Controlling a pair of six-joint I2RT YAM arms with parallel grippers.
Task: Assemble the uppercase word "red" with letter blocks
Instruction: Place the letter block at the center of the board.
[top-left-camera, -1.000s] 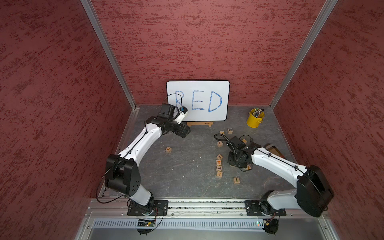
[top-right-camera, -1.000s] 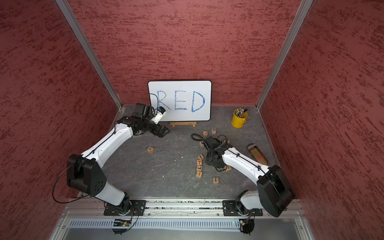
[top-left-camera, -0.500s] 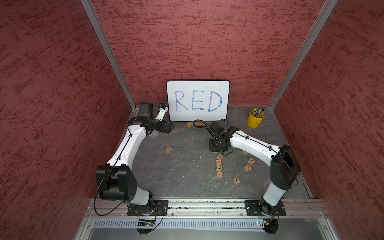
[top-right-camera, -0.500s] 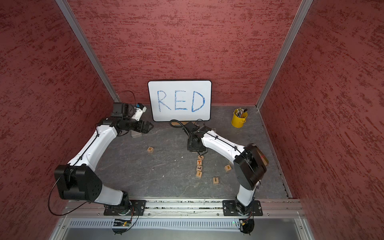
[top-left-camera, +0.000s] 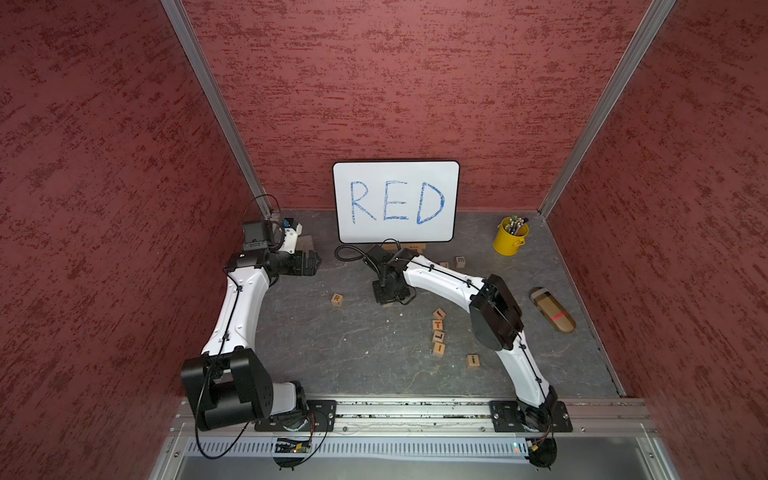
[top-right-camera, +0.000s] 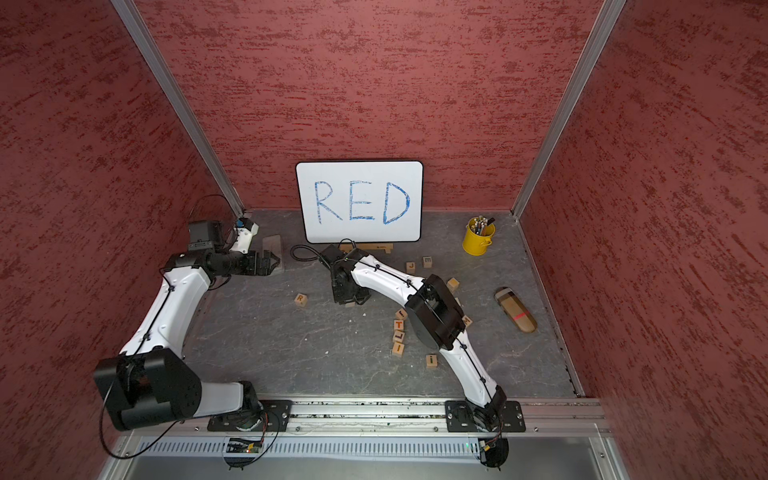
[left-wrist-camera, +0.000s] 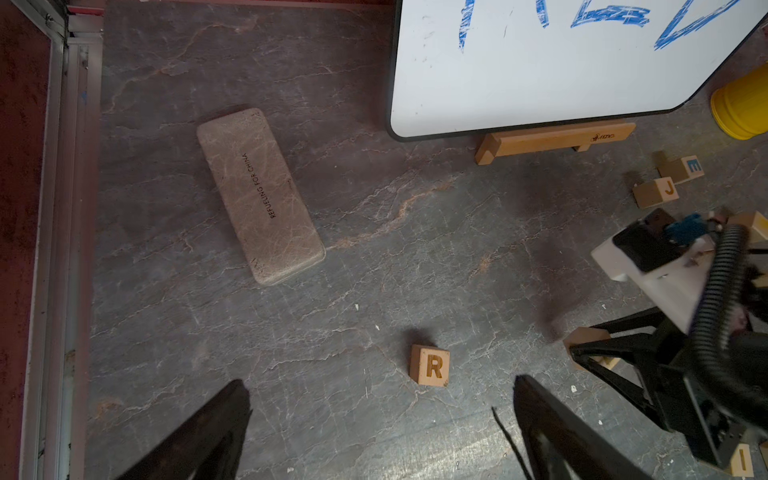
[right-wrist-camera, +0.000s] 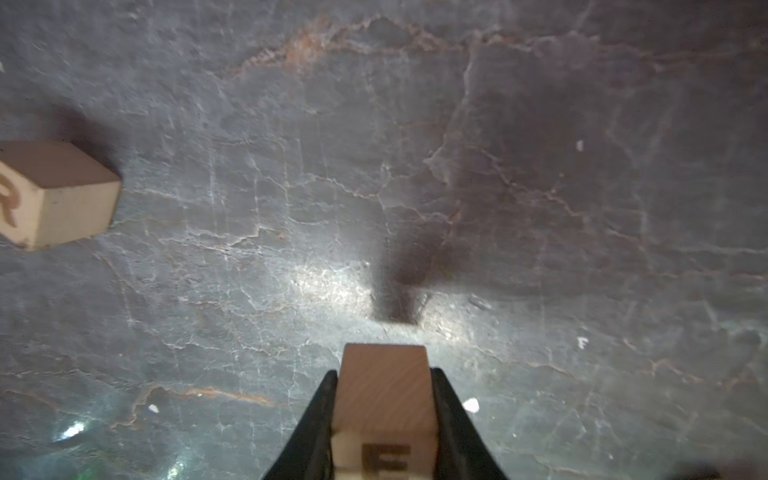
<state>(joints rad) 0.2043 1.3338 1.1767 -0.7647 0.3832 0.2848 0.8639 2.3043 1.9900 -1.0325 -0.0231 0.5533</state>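
While whiteboard (top-left-camera: 395, 201) reads RED, held block (right-wrist-camera: 384, 390) shows E.

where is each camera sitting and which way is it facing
Both top views: high at the front, facing down and back toward the white whiteboard; white left arm and right arm show whole.
Left wrist: raised, looking down at the grey stone-look table; open left hand shows.
Right wrist: close over the table; right hand shut on a light-wood letter block.
Shared: light-wood R block in all four.
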